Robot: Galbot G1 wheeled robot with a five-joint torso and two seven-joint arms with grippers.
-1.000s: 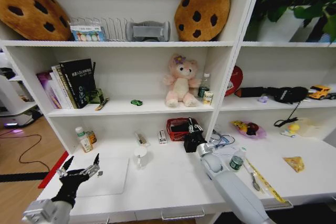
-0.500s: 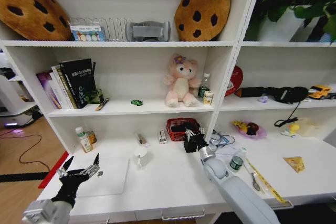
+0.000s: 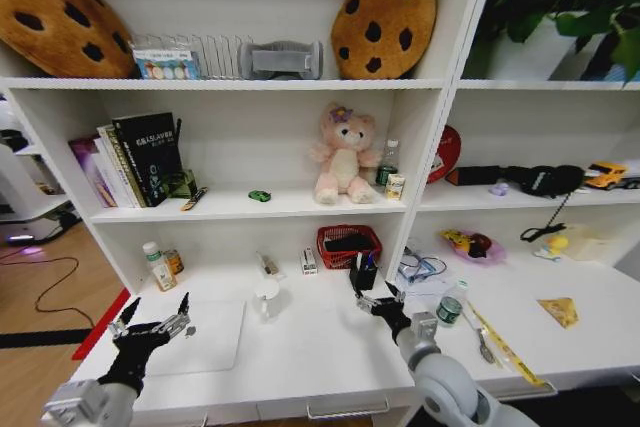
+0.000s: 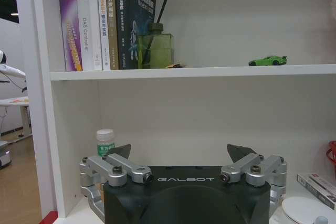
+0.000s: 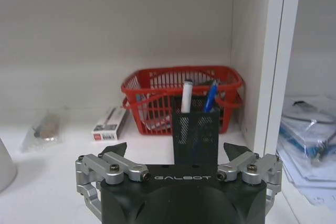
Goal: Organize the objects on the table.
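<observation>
Two grippers hung over the long white desk (image 3: 300,347). The right gripper (image 3: 378,299) sat just short of a black mesh pen holder (image 5: 195,135), its fingers (image 5: 113,167) spread wide and empty. The holder stood on the desk directly before a red plastic basket (image 5: 157,90) and carried a blue pen (image 5: 210,96) beside a white one, possibly a marker. The left gripper (image 3: 150,325) hovered at the desk's left end above a thin silver laptop (image 3: 205,337) lying flat and closed, claws likewise apart. A tiny green toy car (image 4: 268,60) rested on the shelf above. A small clear bottle with a green label (image 3: 450,305) stood near the right arm.
</observation>
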